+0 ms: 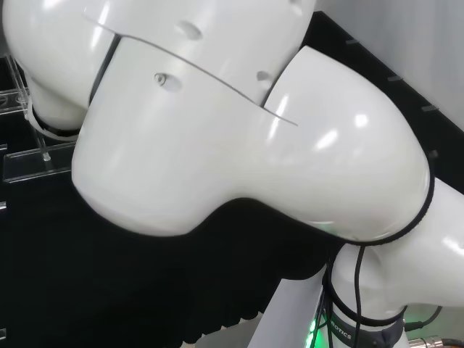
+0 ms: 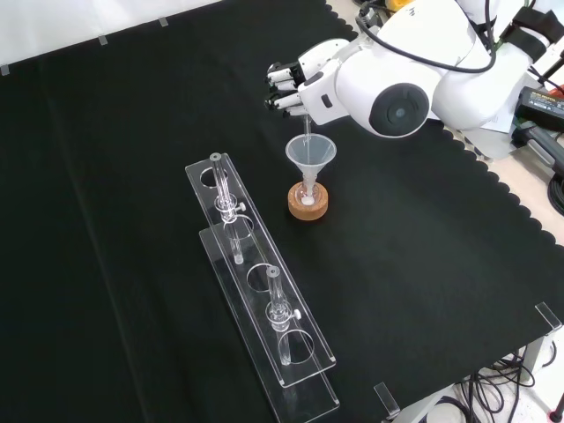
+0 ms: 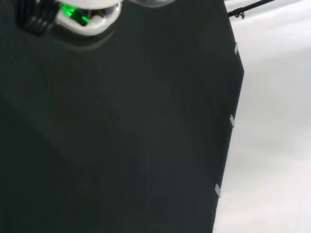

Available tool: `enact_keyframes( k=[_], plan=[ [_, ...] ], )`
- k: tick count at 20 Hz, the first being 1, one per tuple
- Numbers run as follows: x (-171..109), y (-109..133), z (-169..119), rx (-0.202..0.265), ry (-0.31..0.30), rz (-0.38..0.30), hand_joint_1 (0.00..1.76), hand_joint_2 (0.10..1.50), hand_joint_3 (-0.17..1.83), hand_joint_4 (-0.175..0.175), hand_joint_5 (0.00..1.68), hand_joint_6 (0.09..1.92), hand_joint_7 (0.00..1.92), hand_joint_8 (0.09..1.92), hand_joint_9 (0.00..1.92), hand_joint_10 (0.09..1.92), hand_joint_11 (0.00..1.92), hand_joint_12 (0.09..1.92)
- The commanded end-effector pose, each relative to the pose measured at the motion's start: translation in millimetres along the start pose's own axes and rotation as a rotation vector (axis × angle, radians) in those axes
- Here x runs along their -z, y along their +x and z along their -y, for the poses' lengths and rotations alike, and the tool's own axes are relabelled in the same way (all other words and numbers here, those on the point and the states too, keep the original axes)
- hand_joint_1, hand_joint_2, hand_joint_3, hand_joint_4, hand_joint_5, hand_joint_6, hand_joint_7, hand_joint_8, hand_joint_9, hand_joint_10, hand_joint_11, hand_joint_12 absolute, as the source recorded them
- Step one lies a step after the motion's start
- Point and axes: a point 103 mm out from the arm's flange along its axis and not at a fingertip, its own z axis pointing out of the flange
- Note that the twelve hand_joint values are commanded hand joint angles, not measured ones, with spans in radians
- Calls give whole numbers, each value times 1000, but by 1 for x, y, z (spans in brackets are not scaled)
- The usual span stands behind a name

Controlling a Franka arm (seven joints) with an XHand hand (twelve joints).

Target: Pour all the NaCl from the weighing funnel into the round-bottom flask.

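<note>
In the front view the hand (image 2: 295, 86) hovers just above and behind a clear glass funnel (image 2: 310, 155). That funnel sits in the neck of a small round-bottom flask (image 2: 307, 192) on a cork ring (image 2: 308, 206). The fingers are curled round a thin clear piece, the weighing funnel (image 2: 307, 129), which is tipped steeply so that its narrow end points down into the funnel's mouth. Some white powder lies at the bottom of the flask. I cannot tell whether any powder is left in the weighing funnel.
A long clear acrylic rack (image 2: 257, 295) with round holes and glass pieces in it lies to the front left of the flask in the front view. Part of the rack (image 1: 29, 156) shows at the left of the head view. Cables and devices (image 2: 538, 106) lie off the cloth at right.
</note>
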Motion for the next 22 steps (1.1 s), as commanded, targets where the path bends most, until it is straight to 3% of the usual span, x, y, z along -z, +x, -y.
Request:
enact_keyframes(
  k=[1, 8, 22],
  plan=[
    [6, 2, 1, 6, -6, 38, 1100, 669, 702, 175, 1193, 837, 583, 653, 986, 288, 856, 1005],
    [14, 3, 1, 0, -3, 108, 1101, 669, 700, 175, 1195, 833, 581, 652, 984, 286, 857, 1004],
    [14, -2, 3, -12, -6, 86, 1101, 669, 699, 175, 1198, 828, 582, 652, 982, 282, 856, 1002]
  ],
)
